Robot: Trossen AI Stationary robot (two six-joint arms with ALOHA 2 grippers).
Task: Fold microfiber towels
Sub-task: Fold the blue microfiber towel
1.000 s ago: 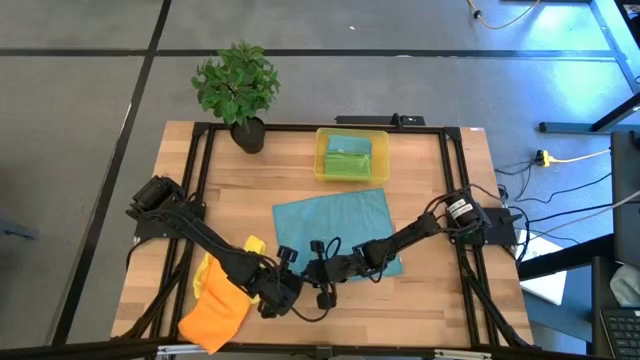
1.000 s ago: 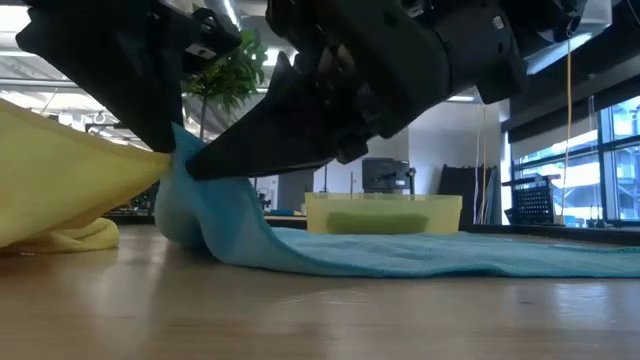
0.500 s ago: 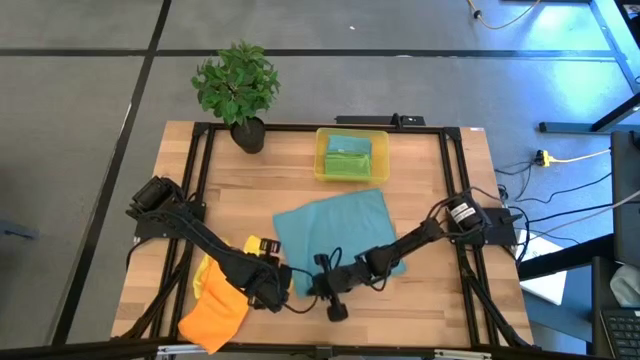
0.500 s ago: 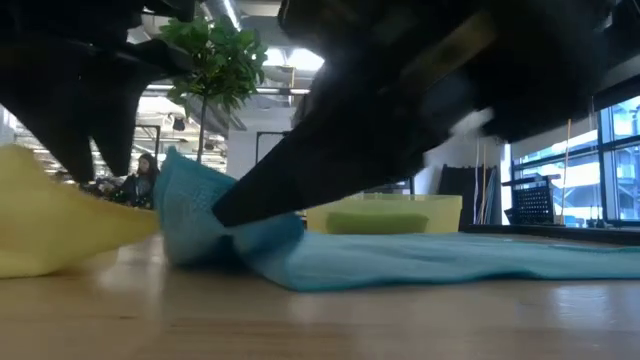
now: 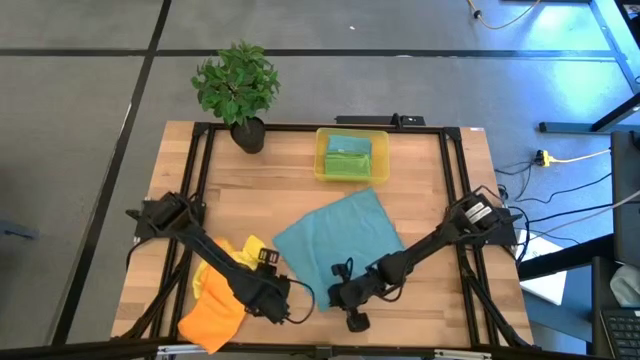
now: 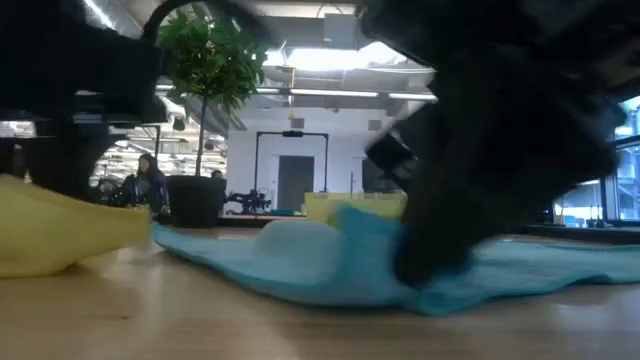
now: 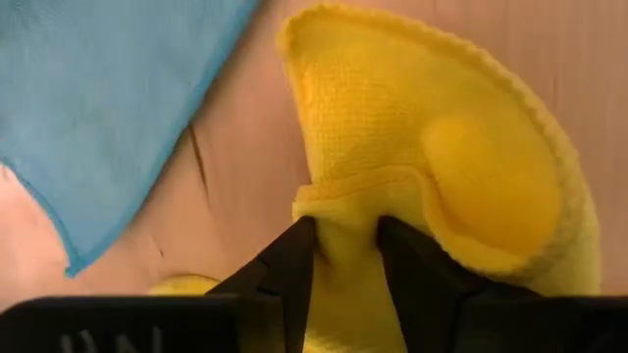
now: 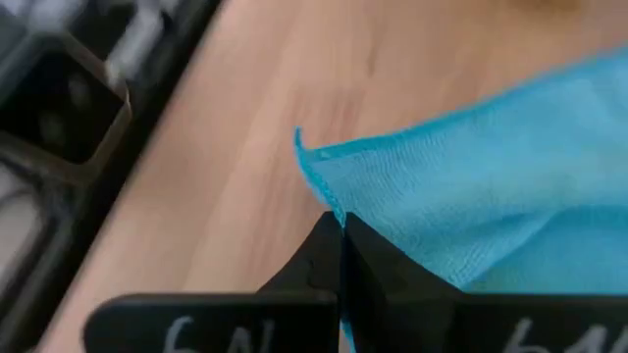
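Observation:
A teal-blue towel (image 5: 335,240) lies spread on the wooden table (image 5: 430,200), turned askew. My right gripper (image 8: 340,227) is shut on it near its near corner, by the table's near edge (image 5: 345,298). A yellow towel (image 7: 442,167) lies crumpled left of the teal one, partly under an orange towel (image 5: 212,315). My left gripper (image 7: 343,245) is open and points down at the yellow towel, a raised fold of it between the fingers. In the low view the right gripper (image 6: 470,200) hides its hold. My left gripper has its fingers (image 7: 294,260) on either side of the yellow towel's raised fold (image 7: 343,196), coming from above; I cannot tell whether they touch it. My right gripper pinches the teal towel's hemmed edge (image 8: 329,201), just short of a corner (image 8: 299,137), between its two fingers. The fingers slant down at it from the right. The corner is raised a little and the rest lies on the table.
A translucent yellow bin (image 5: 352,155) at the far middle holds folded green and teal cloths. A potted plant (image 5: 237,85) stands at the far left corner. Black frame rails (image 5: 195,180) run along the table's sides. Bare wood lies to the right of the teal towel.
My left gripper has opened, let go of the teal towel's corner and gone down and to the left onto the yellow towel. My right gripper has shut on the teal towel and drawn its near corner toward the near edge and the right. The towel has turned and flattened.

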